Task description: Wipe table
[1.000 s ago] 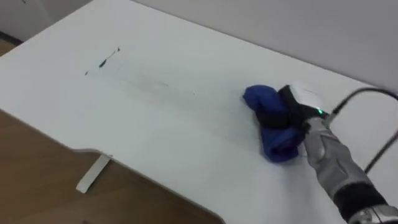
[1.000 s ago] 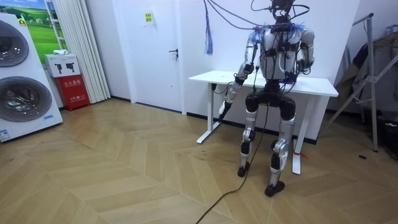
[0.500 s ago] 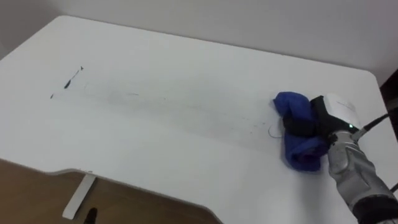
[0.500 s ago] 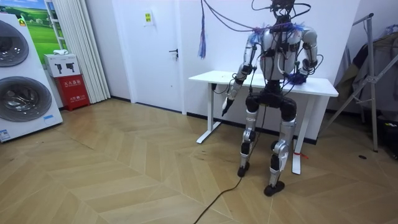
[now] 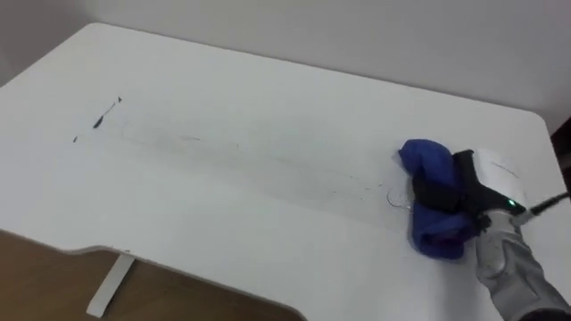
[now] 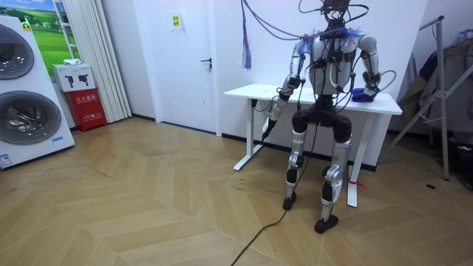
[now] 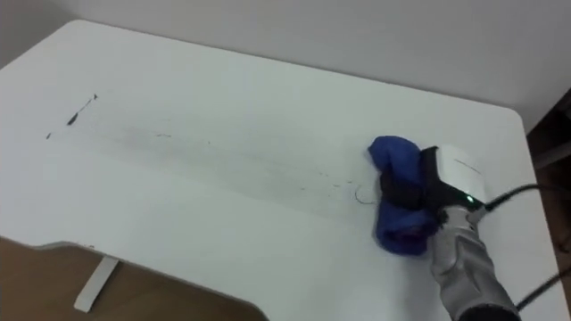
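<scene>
sweep the cloth left along the streaks

the white worktop (image 5: 268,98) carries faint grey streaks (image 5: 339,183) through its middle and a darker mark (image 5: 107,111) towards its far left. the blue cloth (image 5: 426,160) lies bunched at the right end, with the right hand (image 5: 466,185) clenched on it from the side. the best move looks like pressing it flat and dragging leftward in overlapping passes as far as the dark mark. the left hand (image 6: 267,125) hangs by the worktop's edge; its grip i cannot tell.
</scene>
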You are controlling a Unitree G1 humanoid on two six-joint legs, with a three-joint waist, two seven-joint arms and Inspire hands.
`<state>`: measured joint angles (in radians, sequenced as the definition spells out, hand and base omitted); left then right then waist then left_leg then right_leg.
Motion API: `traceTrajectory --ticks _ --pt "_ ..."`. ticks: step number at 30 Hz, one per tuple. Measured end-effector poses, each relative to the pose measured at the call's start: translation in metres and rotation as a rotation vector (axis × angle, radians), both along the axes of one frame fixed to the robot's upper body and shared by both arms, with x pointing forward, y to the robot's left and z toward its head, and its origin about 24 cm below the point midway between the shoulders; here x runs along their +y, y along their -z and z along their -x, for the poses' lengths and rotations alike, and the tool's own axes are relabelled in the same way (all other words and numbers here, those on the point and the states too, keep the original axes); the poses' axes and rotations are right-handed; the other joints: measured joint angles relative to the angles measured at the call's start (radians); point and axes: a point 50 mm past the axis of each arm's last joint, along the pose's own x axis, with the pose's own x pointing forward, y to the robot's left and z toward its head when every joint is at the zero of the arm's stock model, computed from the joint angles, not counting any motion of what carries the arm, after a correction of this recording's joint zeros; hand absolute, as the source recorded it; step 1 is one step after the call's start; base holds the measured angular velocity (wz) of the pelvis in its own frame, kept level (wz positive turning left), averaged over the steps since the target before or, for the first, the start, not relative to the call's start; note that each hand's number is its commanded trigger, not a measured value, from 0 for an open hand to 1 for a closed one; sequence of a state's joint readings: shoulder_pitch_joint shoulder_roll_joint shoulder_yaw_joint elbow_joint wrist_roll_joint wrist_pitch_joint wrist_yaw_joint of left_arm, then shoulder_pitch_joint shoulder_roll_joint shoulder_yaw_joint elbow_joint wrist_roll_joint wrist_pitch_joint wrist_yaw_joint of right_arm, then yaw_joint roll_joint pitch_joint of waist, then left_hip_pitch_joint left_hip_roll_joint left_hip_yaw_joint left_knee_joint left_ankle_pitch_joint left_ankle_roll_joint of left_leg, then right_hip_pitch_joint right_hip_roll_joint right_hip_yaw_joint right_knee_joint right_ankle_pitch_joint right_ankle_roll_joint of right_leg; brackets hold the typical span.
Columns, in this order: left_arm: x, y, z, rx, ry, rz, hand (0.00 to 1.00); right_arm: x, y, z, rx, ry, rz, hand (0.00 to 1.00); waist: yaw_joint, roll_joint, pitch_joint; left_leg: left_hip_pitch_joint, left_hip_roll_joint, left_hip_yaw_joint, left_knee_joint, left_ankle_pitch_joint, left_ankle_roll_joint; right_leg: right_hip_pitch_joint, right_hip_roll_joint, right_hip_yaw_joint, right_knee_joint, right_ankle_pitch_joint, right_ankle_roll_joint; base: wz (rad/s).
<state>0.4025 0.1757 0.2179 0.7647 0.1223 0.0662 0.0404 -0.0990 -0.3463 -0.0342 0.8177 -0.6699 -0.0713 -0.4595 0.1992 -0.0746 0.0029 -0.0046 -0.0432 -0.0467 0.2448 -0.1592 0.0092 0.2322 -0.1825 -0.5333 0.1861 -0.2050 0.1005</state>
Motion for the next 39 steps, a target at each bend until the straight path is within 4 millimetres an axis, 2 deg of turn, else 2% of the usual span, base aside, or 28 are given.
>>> traceTrajectory --ticks 1,3,7,9,12,13,15,17,19,20,21,22,23,24,26,27,31,39 --pt "0.004 -0.002 0.0 0.0 -0.001 -0.018 0.0 -0.01 0.002 0.011 -0.004 0.057 -0.007 1.0 -0.022 0.002 -0.0013 -0.006 -0.004 -0.01 0.014 -0.003 0.004 0.007 -0.001 -0.017 0.0 0.002 0.004 0.16" --pt "0.009 -0.005 -0.002 -0.017 -0.009 -0.037 0.0 -0.022 0.005 0.028 0.001 0.137 -0.027 1.0 -0.031 0.005 -0.0083 -0.005 -0.005 -0.01 0.018 -0.008 0.007 0.01 -0.003 -0.021 0.003 0.004 0.008 0.04" --pt "0.012 -0.009 -0.015 -0.069 -0.014 -0.069 0.0 -0.035 0.011 0.05 0.032 0.211 -0.033 1.0 -0.039 0.008 -0.0098 0.009 -0.005 -0.009 0.031 -0.019 0.009 0.031 -0.003 -0.015 0.003 0.006 0.011 -0.1" --pt "0.011 -0.009 -0.017 -0.073 -0.011 -0.074 0.0 -0.034 0.01 0.046 0.028 0.212 -0.037 1.0 -0.036 0.009 -0.0101 0.009 -0.004 -0.007 0.031 -0.018 0.009 0.031 -0.003 -0.014 0.002 0.006 0.011 -0.11" --pt "0.001 -0.005 -0.024 -0.084 0.007 -0.039 0.0 -0.03 0.007 0.033 0.027 0.22 -0.027 1.0 -0.022 0.023 -0.0115 -0.001 0.0 -0.002 0.046 -0.02 0.003 0.023 -0.001 -0.009 0.002 0.006 0.011 -0.13" --pt "-0.004 -0.003 -0.027 -0.084 0.015 -0.022 0.0 -0.024 0.007 0.024 0.033 0.209 -0.02 1.0 0.002 0.03 -0.0106 -0.003 0.002 0.003 0.045 -0.019 0.002 0.01 0.001 0.006 0.002 0.006 0.011 -0.52" --pt "-0.01 0.0 -0.025 -0.06 0.046 -0.011 0.0 -0.006 0.003 0.003 0.055 0.129 0.001 1.0 0.038 0.042 -0.011 -0.012 0.013 0.004 0.046 -0.018 0.0 -0.01 0.011 0.011 0.004 0.016 -0.004 -0.59" --pt "-0.013 0.003 -0.025 -0.036 0.07 -0.003 0.0 0.027 -0.003 -0.026 0.081 -0.022 0.018 1.0 0.065 0.041 -0.0095 -0.021 0.015 -0.017 0.045 -0.015 -0.004 -0.029 0.022 0.012 0.006 0.023 -0.015 -0.31" --pt "-0.019 0.006 -0.024 -0.003 0.117 0.009 0.0 0.09 -0.015 -0.064 0.11 -0.298 0.051 1.0 0.113 0.039 -0.006 -0.024 0.017 -0.045 0.042 -0.01 -0.011 -0.04 0.033 0.005 0.009 0.024 -0.019 -0.06" --pt "-0.021 0.006 -0.025 0.0 0.13 0.009 0.0 0.105 -0.019 -0.072 0.113 -0.361 0.062 1.0 0.118 0.036 -0.0038 -0.029 0.016 -0.052 0.042 -0.008 -0.013 -0.041 0.034 -0.002 0.009 0.022 -0.022 0.31" --pt "-0.023 0.006 -0.03 -0.002 0.15 0.017 0.0 0.134 -0.029 -0.084 0.1 -0.458 0.053 1.0 0.137 0.031 0.005 -0.038 0.015 -0.061 0.043 -0.004 -0.012 -0.046 0.034 -0.02 0.006 0.021 -0.024 0.42" --pt "-0.025 0.006 -0.033 -0.001 0.162 0.026 0.0 0.156 -0.036 -0.091 0.091 -0.54 0.046 1.0 0.175 0.03 0.0083 -0.045 0.012 -0.069 0.046 -0.004 -0.012 -0.048 0.036 -0.022 -0.002 0.02 -0.025 0.36" --pt "-0.025 0.007 -0.032 0.003 0.163 0.03 0.0 0.166 -0.039 -0.093 0.09 -0.581 0.043 1.0 0.19 0.03 0.0083 -0.051 0.009 -0.073 0.048 -0.004 -0.01 -0.051 0.035 -0.025 -0.002 0.02 -0.025 0.38" --pt "-0.025 0.007 -0.032 0.009 0.162 0.033 0.0 0.18 -0.043 -0.095 0.087 -0.645 0.049 1.0 0.206 0.029 0.0092 -0.063 -0.002 -0.095 0.051 -0.001 -0.004 -0.052 0.029 -0.045 -0.001 0.019 -0.023 0.51" --pt "-0.025 0.008 -0.03 0.018 0.159 0.034 0.0 0.186 -0.044 -0.093 0.084 -0.687 0.049 1.0 0.225 0.028 0.0118 -0.072 -0.019 -0.12 0.051 0.005 0.005 -0.049 0.021 -0.055 0.001 0.019 -0.02 0.46" --pt "-0.025 0.008 -0.025 0.028 0.154 0.033 0.0 0.187 -0.045 -0.094 0.073 -0.689 0.049 1.0 0.227 0.029 0.0167 -0.07 -0.024 -0.123 0.047 0.007 0.009 -0.045 0.014 -0.057 0.0 0.018 -0.015 0.2" --pt "-0.025 0.009 -0.018 0.042 0.151 0.036 0.0 0.183 -0.037 -0.088 0.046 -0.687 -0.001 1.0 0.215 0.031 0.0254 -0.053 -0.033 -0.124 0.034 0.005 0.013 -0.032 0.009 -0.057 -0.003 0.022 -0.008 0.02" --pt "-0.026 0.007 -0.04 -0.023 0.131 0.034 0.0 0.179 -0.027 -0.08 0.007 -0.653 -0.059 1.0 0.203 0.029 0.023 -0.053 -0.035 -0.129 0.029 0.006 0.013 -0.031 0.008 -0.06 -0.003 0.02 -0.005 0.01"
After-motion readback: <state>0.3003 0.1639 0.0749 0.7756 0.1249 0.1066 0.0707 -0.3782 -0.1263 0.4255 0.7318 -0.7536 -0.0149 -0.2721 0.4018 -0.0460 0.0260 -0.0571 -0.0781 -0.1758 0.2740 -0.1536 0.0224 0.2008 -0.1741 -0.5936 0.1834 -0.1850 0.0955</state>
